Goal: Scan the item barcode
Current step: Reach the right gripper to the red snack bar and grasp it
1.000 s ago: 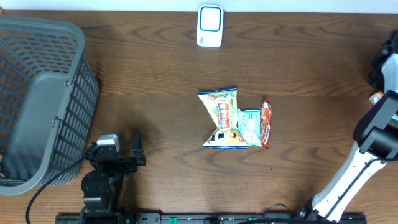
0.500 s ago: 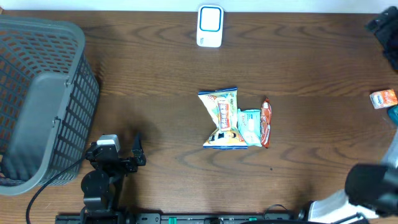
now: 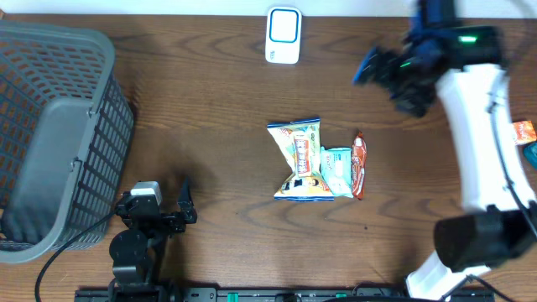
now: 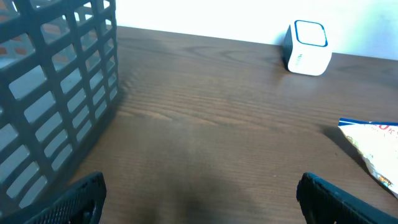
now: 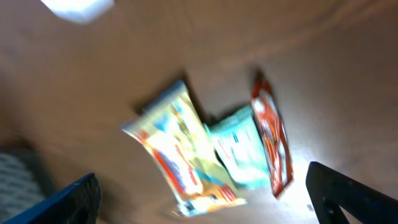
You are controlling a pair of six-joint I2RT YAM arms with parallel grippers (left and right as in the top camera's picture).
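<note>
Wooden table (image 3: 210, 109), basket (image 3: 50, 134), scanner (image 3: 283, 35), snack packets (image 3: 299, 159)

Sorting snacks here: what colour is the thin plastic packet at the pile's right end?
Red with white markings; the thin plastic packet shows clearest in the overhead view.

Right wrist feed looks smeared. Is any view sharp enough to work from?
Right wrist: motion-blurred, yellow packet smeared, print unreadable. Overhead: table sharp, only the right arm blurred. Left wrist: sharp, white scanner crisp.
</note>
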